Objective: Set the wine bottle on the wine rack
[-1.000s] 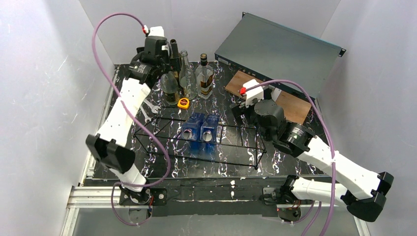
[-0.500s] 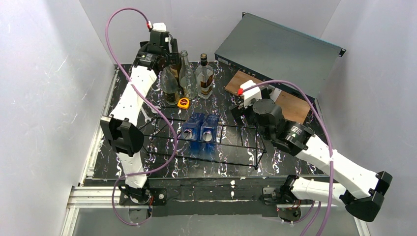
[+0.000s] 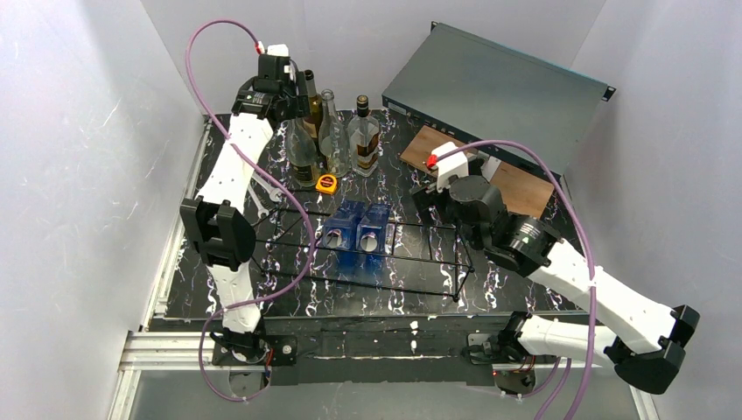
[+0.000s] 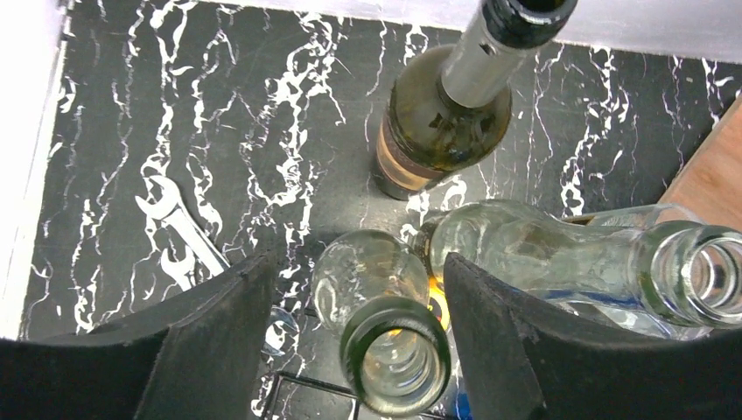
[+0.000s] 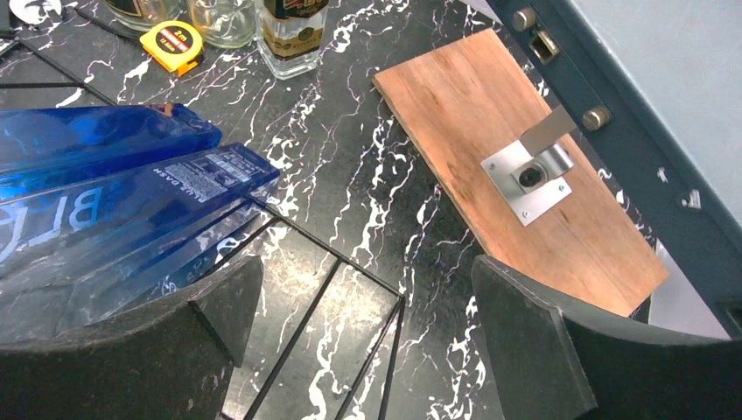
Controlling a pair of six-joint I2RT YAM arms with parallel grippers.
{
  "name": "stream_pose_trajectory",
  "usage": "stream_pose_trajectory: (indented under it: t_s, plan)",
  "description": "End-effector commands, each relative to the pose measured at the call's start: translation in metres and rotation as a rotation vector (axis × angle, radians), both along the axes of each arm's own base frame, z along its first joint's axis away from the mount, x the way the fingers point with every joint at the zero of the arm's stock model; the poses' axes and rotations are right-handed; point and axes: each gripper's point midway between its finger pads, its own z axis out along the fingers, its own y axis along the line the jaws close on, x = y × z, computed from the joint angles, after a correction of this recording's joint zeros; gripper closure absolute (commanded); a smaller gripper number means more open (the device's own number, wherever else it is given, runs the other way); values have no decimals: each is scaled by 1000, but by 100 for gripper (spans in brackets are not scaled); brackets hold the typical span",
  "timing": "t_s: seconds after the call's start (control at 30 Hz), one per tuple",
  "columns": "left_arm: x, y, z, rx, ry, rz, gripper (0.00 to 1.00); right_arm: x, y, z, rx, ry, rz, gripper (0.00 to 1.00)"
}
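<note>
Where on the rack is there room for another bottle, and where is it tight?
The wine rack is bare on both sides of the two blue bottles lying mid-rack, toward its left end and toward its right end. Crowded: the far-left corner, where upright bottles, tape measure and wrench cluster.

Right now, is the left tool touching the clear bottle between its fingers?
Apart. Left wrist view shows gaps between the clear bottle and both left tool fingers.

A black table (image 3: 367,302) with white marble veining is enclosed by plain white walls (image 3: 79,131) on three sides. An aluminium rail (image 3: 166,346) is seen along its near edge. The scene is evenly lit.
</note>
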Motion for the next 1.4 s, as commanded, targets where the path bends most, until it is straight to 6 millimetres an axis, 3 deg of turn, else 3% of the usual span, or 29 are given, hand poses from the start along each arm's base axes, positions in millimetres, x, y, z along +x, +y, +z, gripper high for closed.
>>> stream_pose_trajectory:
  t_s: [0.0,0.13,0.2,0.37,0.43,0.5,0.67,0.7,0.77,0.87,1.07,1.37]
  plan:
    - [3,-12,10,-38,-22,-48,35,-6,-15,31,110,-34,-56,2]
    - [5,-20,3,-61,-7,-79,47,-10,-26,35,105,-36,-80,2]
    - [6,-22,3,-55,-5,-92,60,-12,-31,38,99,-38,-87,2]
    - [5,-14,15,-9,-28,-88,83,-13,-38,38,107,-51,-110,2]
    - [4,-12,26,1,-49,-90,93,-10,-32,35,121,-53,-107,1]
    - [4,-9,62,18,-139,-92,100,-4,-22,34,127,-31,-114,2]
    - [-10,4,120,35,-262,-57,100,-3,-20,33,172,-15,-142,2]
    - [-25,2,133,-6,-277,-62,100,0,-13,32,181,-3,-138,2]
    - [-46,-4,138,-63,-279,-93,100,1,-6,35,225,10,-142,0]
    - [-57,-3,145,-86,-291,-89,100,0,-6,37,265,12,-146,0]
    - [-84,-6,151,-133,-295,-116,100,-2,-11,37,277,17,-168,0]
    - [-117,-23,117,-267,-233,-164,100,-6,-9,37,353,35,-176,0]
